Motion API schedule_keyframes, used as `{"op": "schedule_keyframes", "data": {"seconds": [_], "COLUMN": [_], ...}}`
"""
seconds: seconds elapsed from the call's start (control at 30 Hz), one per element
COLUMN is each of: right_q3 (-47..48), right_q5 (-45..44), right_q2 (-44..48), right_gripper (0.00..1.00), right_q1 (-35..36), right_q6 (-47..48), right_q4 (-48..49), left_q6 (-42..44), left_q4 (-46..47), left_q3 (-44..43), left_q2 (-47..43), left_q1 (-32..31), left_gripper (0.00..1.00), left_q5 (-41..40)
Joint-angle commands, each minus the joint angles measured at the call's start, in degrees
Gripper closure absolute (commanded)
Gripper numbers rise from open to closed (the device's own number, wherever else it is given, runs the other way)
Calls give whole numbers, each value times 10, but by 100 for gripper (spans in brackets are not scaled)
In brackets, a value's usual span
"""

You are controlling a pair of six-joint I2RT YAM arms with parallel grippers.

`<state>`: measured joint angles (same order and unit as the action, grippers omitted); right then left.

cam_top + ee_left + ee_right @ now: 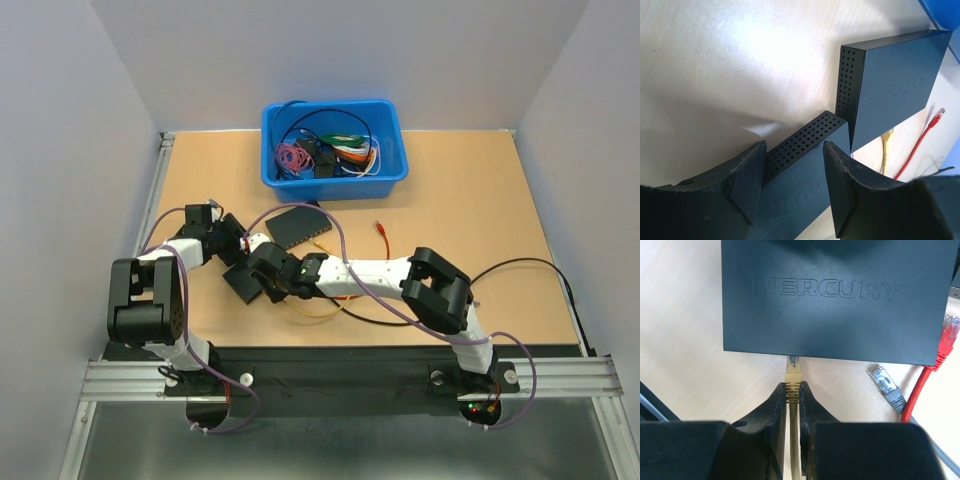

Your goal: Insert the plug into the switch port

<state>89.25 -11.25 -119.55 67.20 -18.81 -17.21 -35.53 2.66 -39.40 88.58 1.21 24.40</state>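
Observation:
A black switch marked MERCURY (835, 295) lies flat on the wooden table. It also shows in the top view (238, 285) and the left wrist view (805, 180). My right gripper (793, 386) is shut on a yellow plug (793, 374). The plug's clear tip is at the switch's near edge, and the port itself is hidden under that edge. My left gripper (794, 150) is part shut, its fingers holding that switch. In the top view both grippers, left (232, 250) and right (264, 270), meet at this switch.
A second black switch (895, 85) lies just beyond, touching the first at a corner (300, 226). A red plug (946, 340) and a grey plug (886, 385) lie loose to the right. A blue bin (390, 175) of cables stands at the back.

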Motion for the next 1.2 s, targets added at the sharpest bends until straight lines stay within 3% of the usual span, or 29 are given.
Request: {"op": "schedule_keyframes", "data": {"seconds": [0.0,1.17], "right_q3": [2,-122], "right_q5": [-12,-121], "right_q2": [41,42], "right_gripper": [100,100], "right_q1": [-7,-1], "right_q6": [-12,-85], "right_q4": [153,279], "left_q6": [-1,-16], "left_q4": [-124,-125], "left_q3": [36,86], "left_q2": [38,-16], "left_q1": [-17,-17], "left_gripper": [39,39], "left_q5": [26,50]}}
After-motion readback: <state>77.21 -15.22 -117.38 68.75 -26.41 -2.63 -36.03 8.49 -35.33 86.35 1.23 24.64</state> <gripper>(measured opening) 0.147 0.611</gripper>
